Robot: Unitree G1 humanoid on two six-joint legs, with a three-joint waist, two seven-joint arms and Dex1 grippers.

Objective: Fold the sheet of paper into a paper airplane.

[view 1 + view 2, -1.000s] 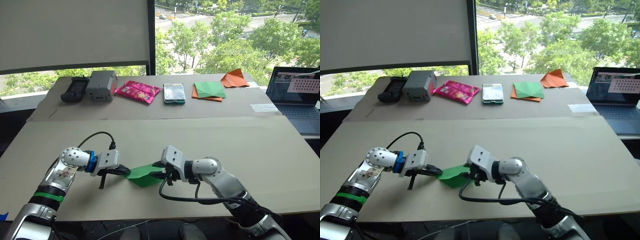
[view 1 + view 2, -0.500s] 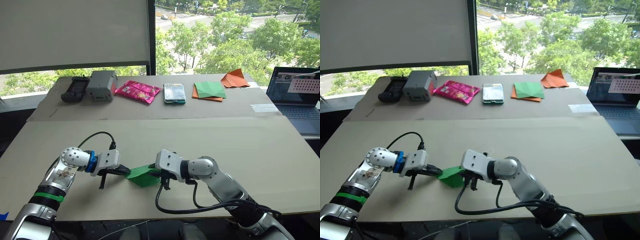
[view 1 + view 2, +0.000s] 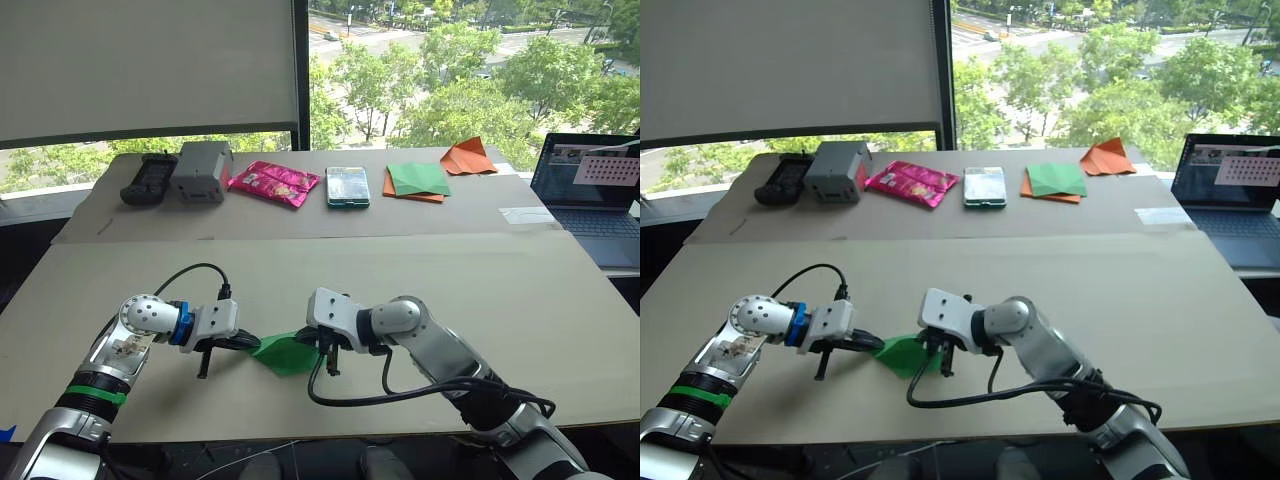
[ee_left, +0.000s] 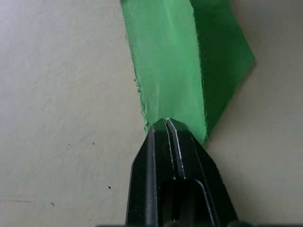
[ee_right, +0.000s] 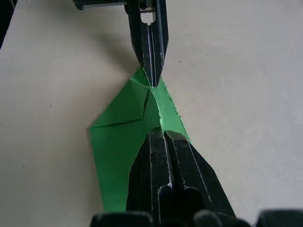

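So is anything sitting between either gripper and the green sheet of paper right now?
Nothing visible. The left gripper and the right gripper are each already shut on the sheet of paper, at opposite ends.

Silver-grey jointed arms, black cables, black fingers [image 4: 156, 175], blue and green bands on the left arm [image 3: 130, 345]

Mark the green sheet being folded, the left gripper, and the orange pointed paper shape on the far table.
sheet of paper [image 3: 284, 354], left eye view, on its flat middle panel.
left gripper [image 5: 152, 84], right wrist view, midway between its closed fingertips at the sheet's corner.
orange pointed paper shape [image 3: 470, 157], left eye view, on its upper face.
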